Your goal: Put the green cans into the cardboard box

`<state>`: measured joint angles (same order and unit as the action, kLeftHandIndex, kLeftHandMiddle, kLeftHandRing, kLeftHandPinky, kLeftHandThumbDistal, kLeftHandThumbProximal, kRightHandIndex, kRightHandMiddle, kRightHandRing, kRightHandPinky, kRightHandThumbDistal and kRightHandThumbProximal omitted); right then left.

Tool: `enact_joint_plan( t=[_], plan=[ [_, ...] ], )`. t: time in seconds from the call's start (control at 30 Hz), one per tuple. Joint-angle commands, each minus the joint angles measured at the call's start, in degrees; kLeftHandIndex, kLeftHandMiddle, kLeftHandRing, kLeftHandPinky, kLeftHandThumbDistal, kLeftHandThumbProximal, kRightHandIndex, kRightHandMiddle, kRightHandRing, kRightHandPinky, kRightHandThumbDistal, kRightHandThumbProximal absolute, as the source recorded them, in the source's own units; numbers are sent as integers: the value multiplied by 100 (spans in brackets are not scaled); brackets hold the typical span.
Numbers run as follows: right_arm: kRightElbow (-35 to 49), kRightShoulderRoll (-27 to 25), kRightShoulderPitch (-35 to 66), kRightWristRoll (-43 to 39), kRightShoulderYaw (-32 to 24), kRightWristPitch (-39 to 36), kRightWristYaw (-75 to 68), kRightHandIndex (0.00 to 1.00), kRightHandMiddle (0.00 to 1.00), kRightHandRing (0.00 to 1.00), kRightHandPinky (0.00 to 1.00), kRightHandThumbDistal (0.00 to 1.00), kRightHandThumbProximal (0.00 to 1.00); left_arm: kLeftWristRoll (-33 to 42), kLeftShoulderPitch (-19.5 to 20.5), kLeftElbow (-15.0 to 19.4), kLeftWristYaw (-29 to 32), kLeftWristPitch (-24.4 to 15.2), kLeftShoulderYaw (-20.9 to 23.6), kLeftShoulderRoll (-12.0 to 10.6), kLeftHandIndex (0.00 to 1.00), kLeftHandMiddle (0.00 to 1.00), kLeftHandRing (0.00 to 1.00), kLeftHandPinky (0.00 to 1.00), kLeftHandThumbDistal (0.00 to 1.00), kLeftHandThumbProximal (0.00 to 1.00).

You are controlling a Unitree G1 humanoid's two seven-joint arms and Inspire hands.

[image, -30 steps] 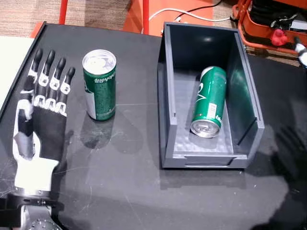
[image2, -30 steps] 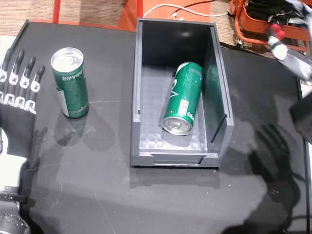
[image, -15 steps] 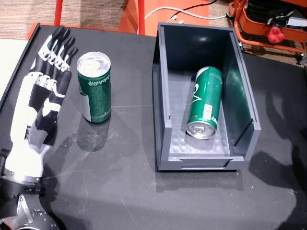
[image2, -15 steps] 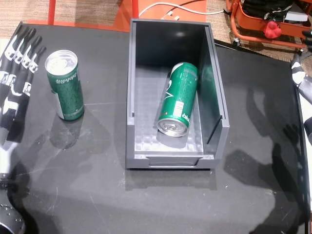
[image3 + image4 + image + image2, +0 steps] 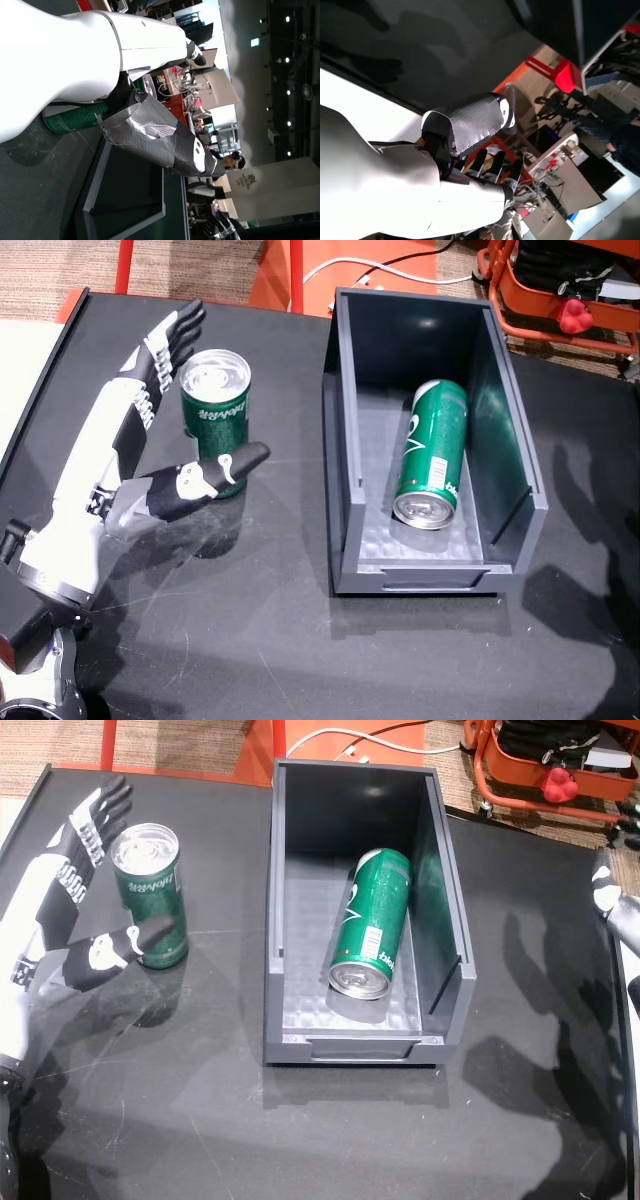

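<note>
The left hand point(image 5: 120, 475) reaches in from the worktop's near left corner, turned on its edge with the four fingers point(image 5: 165, 340) stretched straight along the far side of the standing can point(image 5: 214, 418) and the thumb point(image 5: 215, 472) swung across its near side. The hand is spread wide around that can without closing on it; whether any finger touches the metal I cannot tell. The right hand point(image 5: 470, 150) shows in its wrist view and at the right edge of one head view, fingers extended and apart, holding nothing, off the worktop's right edge.

The worktop point(image 5: 260, 640) is matte black, scuffed, with orange framing and a white cable beyond its far edge.

The standing can is green with a silver top, toward the far left. A second green can point(image 5: 432, 465) lies on its side inside the dark grey box point(image 5: 345, 490) at the worktop's middle.
</note>
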<state>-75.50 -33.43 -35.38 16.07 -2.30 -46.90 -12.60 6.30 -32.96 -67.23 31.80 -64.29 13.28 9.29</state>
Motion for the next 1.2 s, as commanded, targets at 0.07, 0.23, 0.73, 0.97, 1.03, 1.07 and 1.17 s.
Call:
enact_joint_plan(
  t=[0.07, 0.23, 0.73, 0.97, 1.03, 1.07, 1.17],
  plan=[
    [-43, 66, 134, -4, 0, 25, -57, 76, 75, 80, 83, 52, 64, -90, -51, -30, -128, 107, -132, 83, 100, 100, 100, 97, 100, 34],
    [-39, 100, 166, -32, -12, 16, 27, 76, 75, 80, 83, 49, 58, -103, -245, -67, -280, 191, -220, 103, 100, 100, 100, 95, 100, 34],
    [-72, 219, 317, -180, -186, 73, 360, 77, 75, 79, 83, 41, 50, -226, -812, -316, -969, 397, -253, 58, 100, 100, 100, 94, 100, 38],
    [-72, 211, 364, -296, -333, -36, 548, 76, 75, 79, 82, 41, 46, -333, -1124, -381, -1513, 442, -257, -64, 98, 100, 100, 94, 100, 40],
    [-74, 220, 390, -442, -452, -4, 747, 76, 75, 79, 82, 43, 45, -341, -1209, -414, -1585, 515, -268, -93, 98, 100, 100, 94, 100, 41],
    [-70, 220, 407, -497, -491, -13, 814, 75, 75, 79, 82, 46, 47, -366, -1248, -430, -1630, 560, -284, -97, 98, 100, 100, 95, 100, 42],
    [-64, 176, 460, -484, -471, -6, 767, 74, 75, 78, 82, 49, 53, -492, -1360, -506, -1824, 723, -343, -93, 97, 100, 100, 96, 100, 44]
  ],
)
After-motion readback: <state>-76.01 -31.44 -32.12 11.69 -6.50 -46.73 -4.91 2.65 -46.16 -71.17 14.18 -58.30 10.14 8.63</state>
